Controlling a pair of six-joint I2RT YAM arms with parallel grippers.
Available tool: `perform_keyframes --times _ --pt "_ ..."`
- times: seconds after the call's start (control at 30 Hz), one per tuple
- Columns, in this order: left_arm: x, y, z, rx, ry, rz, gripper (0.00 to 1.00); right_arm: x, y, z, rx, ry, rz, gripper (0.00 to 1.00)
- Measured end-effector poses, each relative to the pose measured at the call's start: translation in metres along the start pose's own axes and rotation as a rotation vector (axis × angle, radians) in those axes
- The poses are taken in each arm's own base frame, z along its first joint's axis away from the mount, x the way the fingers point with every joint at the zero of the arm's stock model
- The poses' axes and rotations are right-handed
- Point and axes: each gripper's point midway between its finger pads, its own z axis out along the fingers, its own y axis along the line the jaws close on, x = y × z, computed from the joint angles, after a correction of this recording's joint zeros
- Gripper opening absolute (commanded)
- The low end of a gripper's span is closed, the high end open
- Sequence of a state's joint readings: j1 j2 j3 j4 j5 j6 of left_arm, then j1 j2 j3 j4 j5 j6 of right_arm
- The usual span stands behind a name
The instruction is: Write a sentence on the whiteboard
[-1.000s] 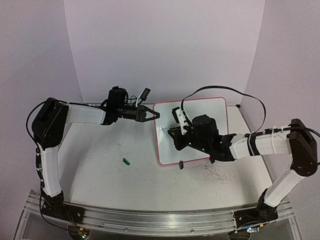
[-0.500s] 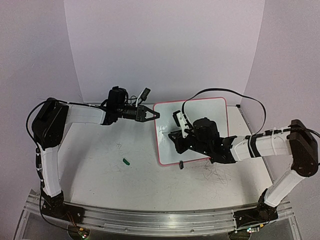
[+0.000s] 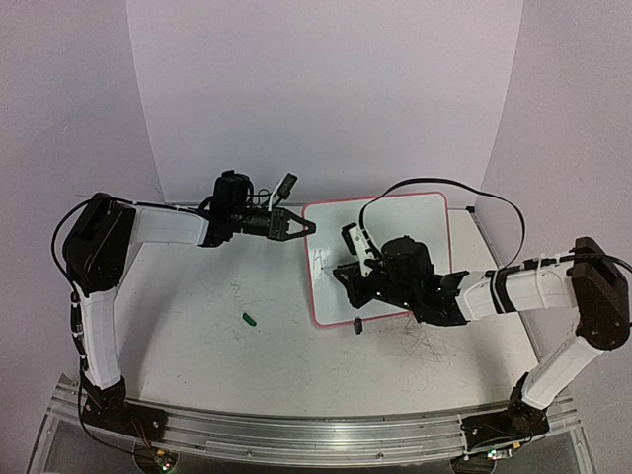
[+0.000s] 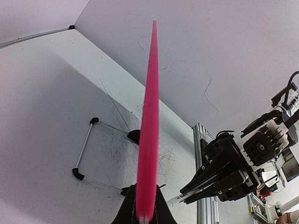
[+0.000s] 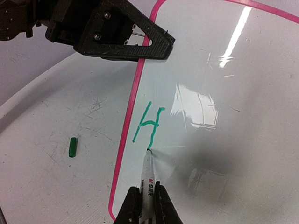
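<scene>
Item: whiteboard (image 3: 395, 232), centre-right on table (image 3: 197, 296), propped on wire stand (image 4: 86, 151); likely stiff, light, glossy-slick, so you hold it by the left pink rim, where L gripper (image 4: 145, 212) is pinched onto it; R gripper (image 5: 145, 198) clamps marker (image 5: 148, 170) w/ tip at foot of sentence (image 5: 149, 123), only "H" so far.

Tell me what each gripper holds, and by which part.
The left gripper holds the whiteboard by its pink rim; the right gripper, the marker by its barrel.
</scene>
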State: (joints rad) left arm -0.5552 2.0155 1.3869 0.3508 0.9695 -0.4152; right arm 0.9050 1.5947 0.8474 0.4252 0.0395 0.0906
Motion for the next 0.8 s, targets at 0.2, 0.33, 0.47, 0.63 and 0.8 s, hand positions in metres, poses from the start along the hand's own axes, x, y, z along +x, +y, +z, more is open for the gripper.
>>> perform_keyframes --times 0.2,0.33,0.47,0.63,0.8 --pt "0.0 0.0 0.0 0.001 0.0 0.001 0.0 -0.015 -0.002 -0.008 0.001 -0.038 0.004 0.0" --pt "0.0 0.0 0.0 0.001 0.0 0.001 0.0 -0.018 -0.006 -0.01 0.009 -0.048 0.008 0.0" --pt "0.0 0.0 0.0 0.001 0.0 0.001 0.0 -0.017 -0.01 -0.01 0.023 -0.047 0.01 0.0" --pt "0.0 0.0 0.0 0.001 0.0 0.001 0.0 -0.018 -0.013 -0.01 0.042 -0.051 0.01 0.0" --pt "0.0 0.0 0.0 0.001 0.0 0.001 0.0 -0.018 -0.016 -0.01 0.06 -0.053 0.011 0.0"
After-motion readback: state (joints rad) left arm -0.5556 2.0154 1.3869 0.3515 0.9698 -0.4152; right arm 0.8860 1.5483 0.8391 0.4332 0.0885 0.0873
